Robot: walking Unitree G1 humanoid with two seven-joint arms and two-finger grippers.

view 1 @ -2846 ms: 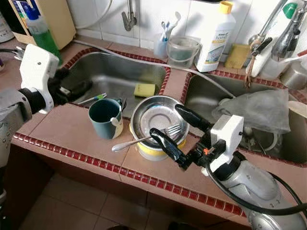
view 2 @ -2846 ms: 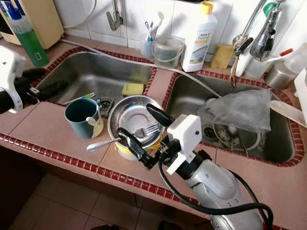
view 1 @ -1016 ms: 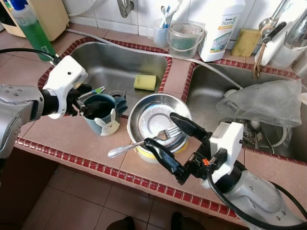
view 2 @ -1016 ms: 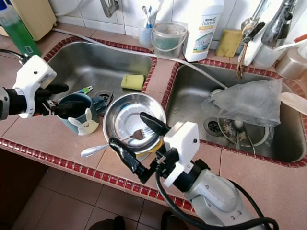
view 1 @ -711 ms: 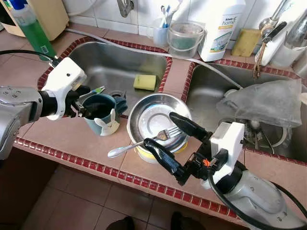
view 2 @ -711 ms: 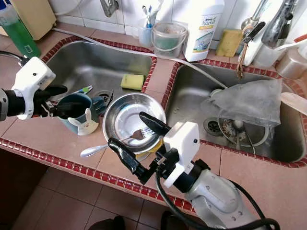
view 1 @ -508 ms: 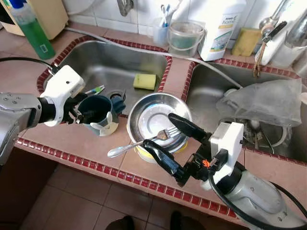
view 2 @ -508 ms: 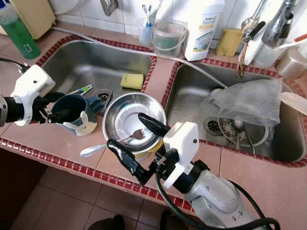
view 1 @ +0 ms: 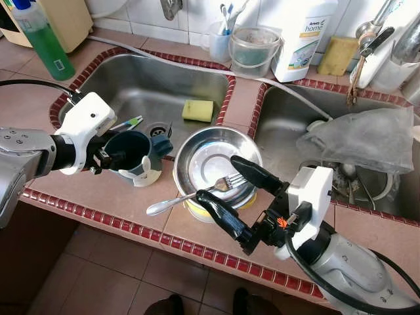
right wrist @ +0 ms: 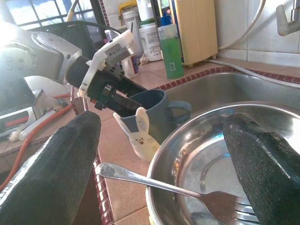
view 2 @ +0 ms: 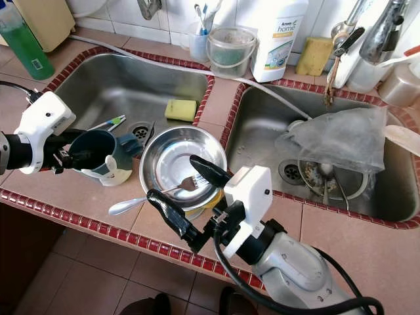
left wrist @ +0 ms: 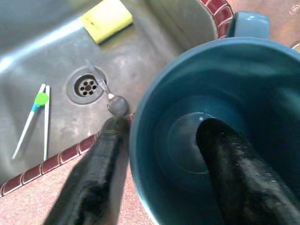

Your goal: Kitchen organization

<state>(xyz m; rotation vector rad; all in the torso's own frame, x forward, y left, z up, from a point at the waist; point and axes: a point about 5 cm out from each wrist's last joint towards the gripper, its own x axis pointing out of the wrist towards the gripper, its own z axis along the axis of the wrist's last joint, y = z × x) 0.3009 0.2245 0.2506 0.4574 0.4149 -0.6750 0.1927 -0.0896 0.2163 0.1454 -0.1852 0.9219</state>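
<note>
1. Dark teal ceramic mug w/ white bunny figure (view 1: pixel 133 157) tilted on tiled counter edge beside left steel sink basin (view 1: pixel 151 92)
2. Left gripper (left wrist: pixel 154 183) open around mug rim, one finger inside, one outside
3. Right gripper (view 1: pixel 233 197) spread wide across near rim of round steel bowl (view 1: pixel 211 157)
4. Silver fork (view 1: pixel 193 192) resting in bowl, handle out over counter

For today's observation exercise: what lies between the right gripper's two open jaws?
The fork resting in the steel bowl, clearest in the right wrist view, lies between the right gripper jaws.
</note>
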